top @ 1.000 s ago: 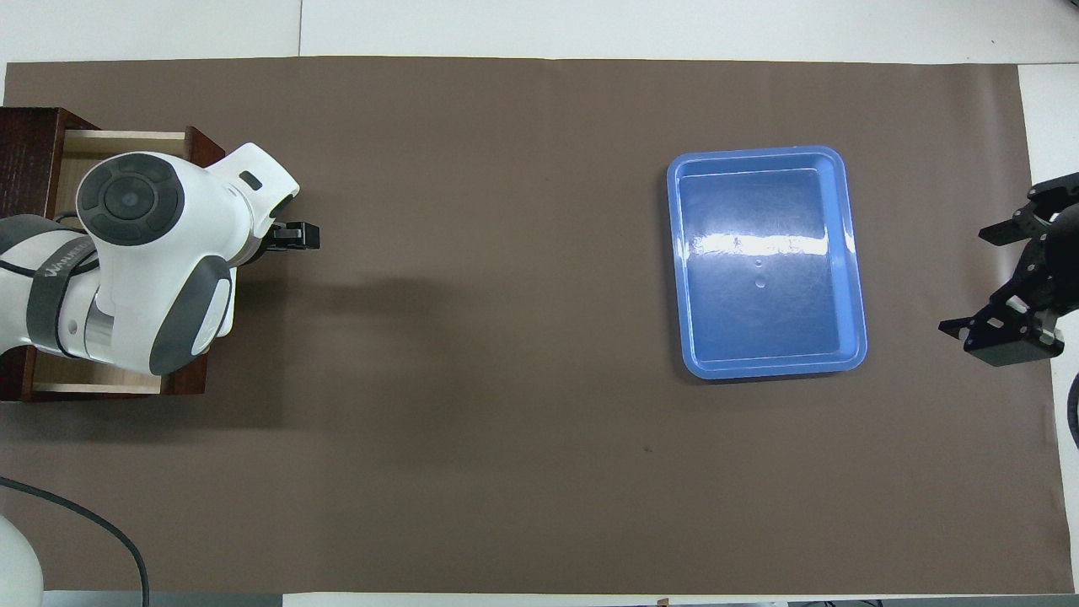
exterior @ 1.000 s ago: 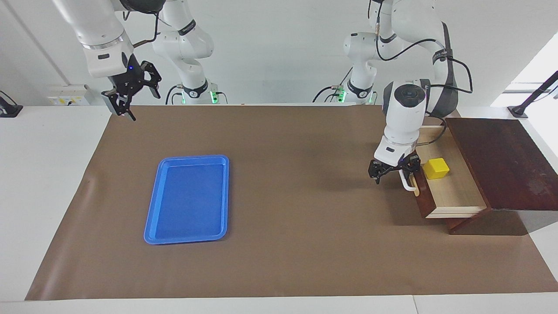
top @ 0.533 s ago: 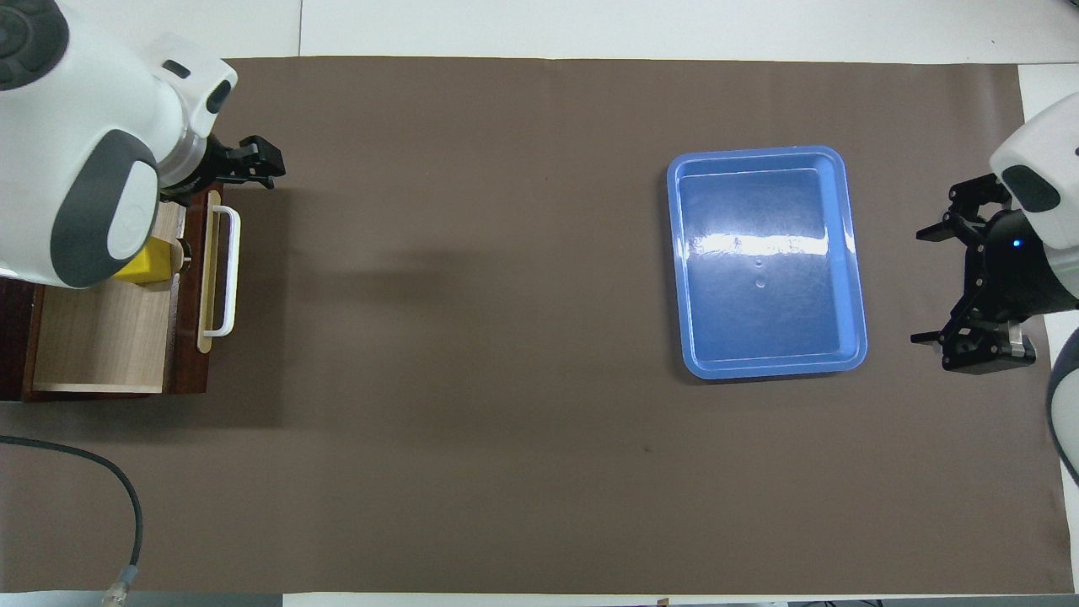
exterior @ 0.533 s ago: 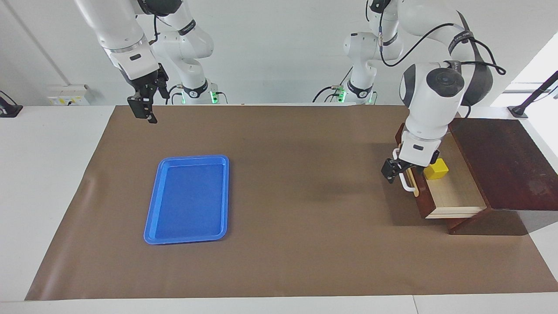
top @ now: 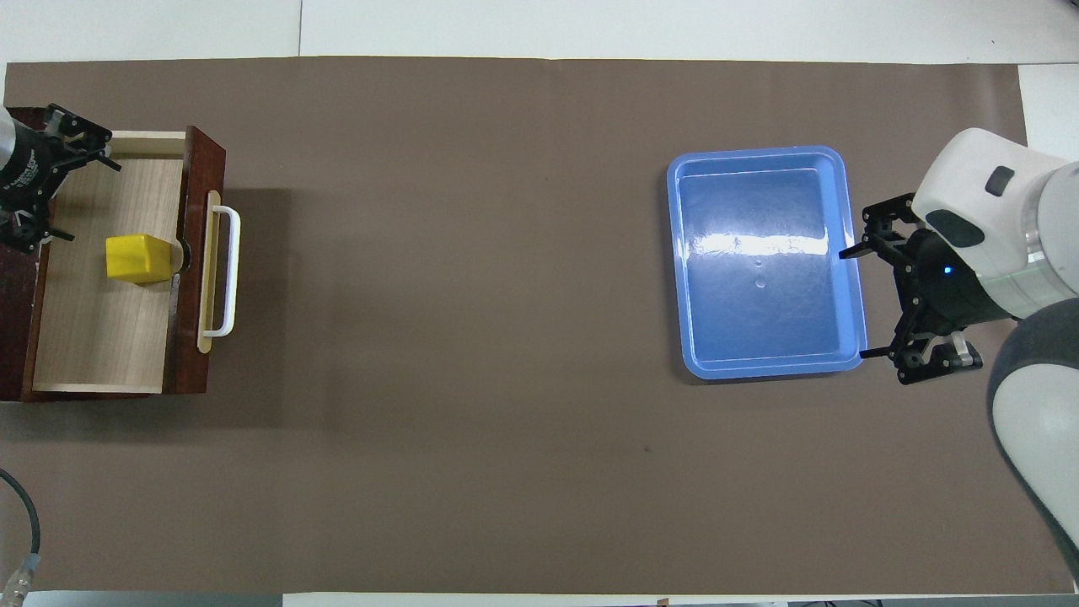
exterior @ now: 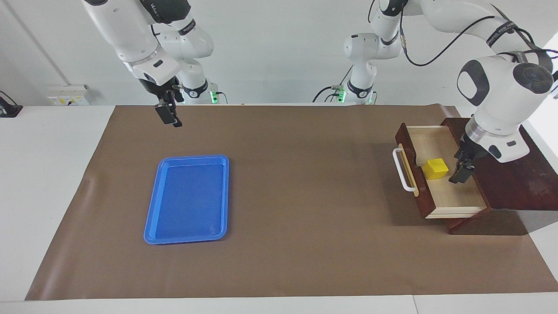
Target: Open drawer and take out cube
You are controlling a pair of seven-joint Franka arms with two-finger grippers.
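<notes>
Yellow solid cube (exterior: 436, 168) lies in the dark wooden drawer (exterior: 453, 198) (pulled out); left gripper (exterior: 461, 171) has moved off the handle over it, fingers spread, empty; right gripper (exterior: 169, 114) likewise.

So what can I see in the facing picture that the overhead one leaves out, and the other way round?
Only the facing view shows both arms' bases, and how high each gripper hangs: the left gripper low over the open drawer beside the cube, the right gripper raised above the brown mat.

Only the overhead view shows the drawer's whole floor and both grippers' fingers spread open.

Both show the yellow cube in the drawer, just inside its front with the white handle, and the empty blue tray.
</notes>
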